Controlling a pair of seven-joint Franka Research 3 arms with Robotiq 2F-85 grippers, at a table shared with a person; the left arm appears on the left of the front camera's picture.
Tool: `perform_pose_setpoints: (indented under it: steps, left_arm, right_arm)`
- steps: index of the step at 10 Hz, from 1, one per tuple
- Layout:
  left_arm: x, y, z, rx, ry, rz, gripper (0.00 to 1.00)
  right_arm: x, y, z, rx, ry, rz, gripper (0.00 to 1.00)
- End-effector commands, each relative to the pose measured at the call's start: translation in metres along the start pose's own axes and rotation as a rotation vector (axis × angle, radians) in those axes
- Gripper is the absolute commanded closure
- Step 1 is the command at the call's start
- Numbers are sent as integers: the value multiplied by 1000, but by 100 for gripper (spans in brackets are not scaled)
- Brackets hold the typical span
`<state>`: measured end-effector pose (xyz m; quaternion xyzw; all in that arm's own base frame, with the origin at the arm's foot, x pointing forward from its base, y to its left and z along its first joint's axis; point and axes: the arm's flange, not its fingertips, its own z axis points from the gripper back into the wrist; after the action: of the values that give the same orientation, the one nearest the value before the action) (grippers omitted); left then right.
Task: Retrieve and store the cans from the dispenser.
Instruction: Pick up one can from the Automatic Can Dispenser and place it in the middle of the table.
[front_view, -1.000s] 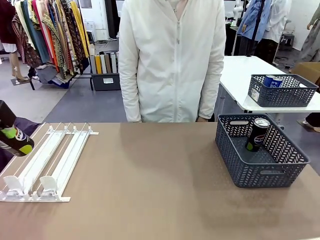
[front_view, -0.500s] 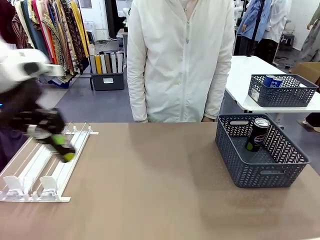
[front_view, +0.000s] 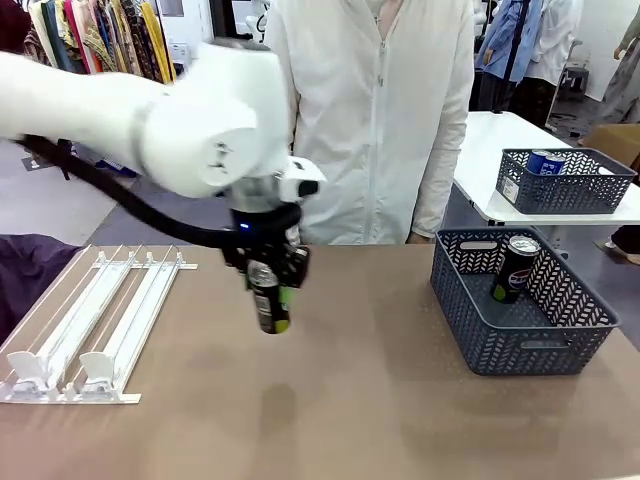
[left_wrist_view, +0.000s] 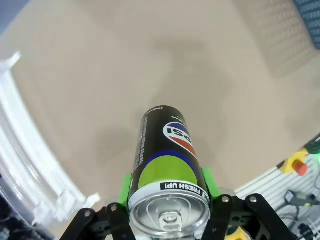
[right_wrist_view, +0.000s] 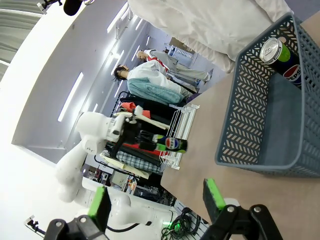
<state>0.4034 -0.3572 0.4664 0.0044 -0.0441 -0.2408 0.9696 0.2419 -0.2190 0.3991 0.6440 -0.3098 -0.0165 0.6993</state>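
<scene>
Left end effector (front_view: 270, 290) clamped on a black can (front_view: 268, 300), held up above the middle of the brown counter (front_view: 350, 400), white dispenser (front_view: 90, 330) to the left, right end effector (right_wrist_view: 157, 207) wide apart, second can (front_view: 514, 268) leaning in the grey basket (front_view: 520, 345), person (front_view: 370, 110) behind.

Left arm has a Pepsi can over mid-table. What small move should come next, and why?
Probably lower the can and stand it on the table. The left tool grips the can above bare table, short of the basket, where another can already leans.
</scene>
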Motion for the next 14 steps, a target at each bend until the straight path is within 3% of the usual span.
perform_pose_setpoints:
  steps: [1,5,10,11,12,14]
  left_arm:
    - [28,-14,-4,1,-15,22,100]
    - [50,-31,-58,-71,113,27,100]
    - [52,-33,-70,-80,109,22,98]
    - [53,-32,-70,-80,117,27,43]
    - [52,-32,-69,-76,122,27,0]
    - [49,-29,-63,-67,107,34,0]
  right_arm:
    - [2,4,1,4,8,-2,0]
    - [2,4,1,4,8,-2,0]
    - [2,4,1,4,8,-2,0]
    - [2,4,1,4,8,-2,0]
    - [2,4,1,4,8,-2,0]
    - [2,4,1,4,8,-2,0]
